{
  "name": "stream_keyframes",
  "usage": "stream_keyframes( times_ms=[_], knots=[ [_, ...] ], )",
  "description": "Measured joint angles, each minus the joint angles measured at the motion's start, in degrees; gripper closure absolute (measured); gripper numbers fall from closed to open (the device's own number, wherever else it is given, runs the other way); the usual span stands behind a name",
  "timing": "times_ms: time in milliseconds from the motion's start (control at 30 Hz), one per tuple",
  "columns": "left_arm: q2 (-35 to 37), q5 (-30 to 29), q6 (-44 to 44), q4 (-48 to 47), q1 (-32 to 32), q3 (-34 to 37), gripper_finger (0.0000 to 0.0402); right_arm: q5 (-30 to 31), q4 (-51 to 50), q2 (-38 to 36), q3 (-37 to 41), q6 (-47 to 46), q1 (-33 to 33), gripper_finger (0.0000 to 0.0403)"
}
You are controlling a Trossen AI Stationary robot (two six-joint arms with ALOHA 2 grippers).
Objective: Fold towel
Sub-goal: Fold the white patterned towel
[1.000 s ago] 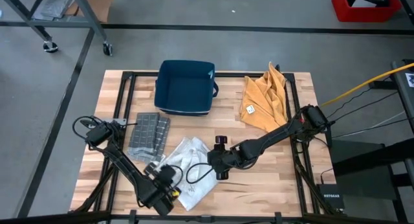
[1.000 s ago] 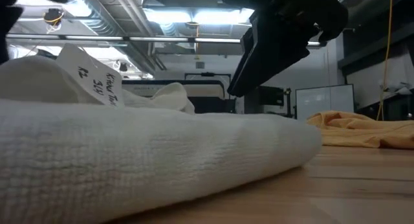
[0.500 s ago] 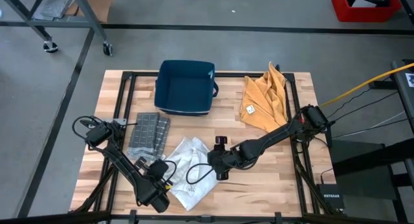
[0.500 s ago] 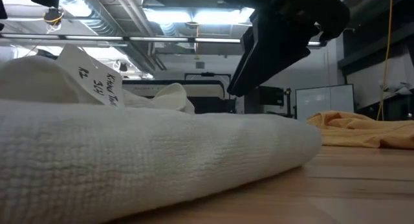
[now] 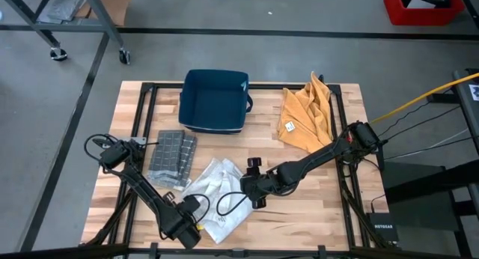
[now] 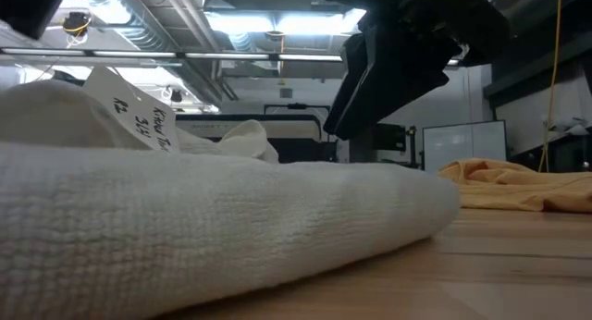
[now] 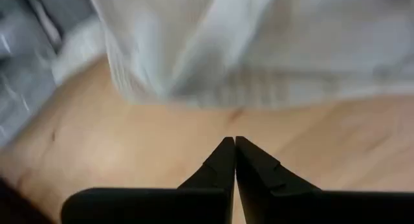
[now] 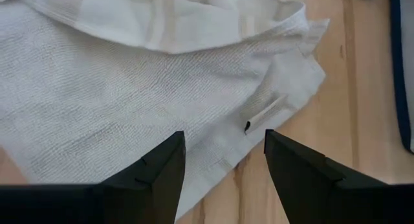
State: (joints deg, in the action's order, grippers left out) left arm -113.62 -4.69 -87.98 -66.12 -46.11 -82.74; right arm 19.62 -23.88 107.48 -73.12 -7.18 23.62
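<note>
Left claw (image 7: 234, 141) is sitting closed and empty at crumpled white woven towel's (image 5: 217, 195) 7 o'clock edge; right claw (image 8: 223, 160) is hovering agape, empty, over its 3 o'clock edge.

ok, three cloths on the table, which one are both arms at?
The white towel at the near edge: left gripper sits at its near-left corner, right gripper at its right side. The grey folded cloth and the orange cloth have no gripper beside them.

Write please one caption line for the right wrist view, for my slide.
Open right gripper poised above the crumpled white towel on the wooden table.
</note>
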Motion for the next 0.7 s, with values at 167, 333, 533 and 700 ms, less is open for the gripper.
stream_keyframes(
  times_ms=[167,333,533,700],
  knots=[
    [0.0,9.65,3.66,-5.2,-0.07,0.0,0.0344,-2.16,-0.11,0.0,0.0,0.04,0.0,0.0189],
    [0.0,10.3,6.16,-7.02,-0.07,0.02,0.0281,-2.65,-0.09,0.0,0.0,0.04,0.0,0.0189],
    [0.0,10.12,1.41,0.34,-0.23,0.02,0.0262,-2.62,-0.1,0.0,0.0,0.04,0.0,0.0189],
    [0.01,9.6,4.85,7.4,-1.87,0.02,0.0271,-2.62,-0.09,0.0,0.0,0.04,0.0,0.0189]
  ],
)
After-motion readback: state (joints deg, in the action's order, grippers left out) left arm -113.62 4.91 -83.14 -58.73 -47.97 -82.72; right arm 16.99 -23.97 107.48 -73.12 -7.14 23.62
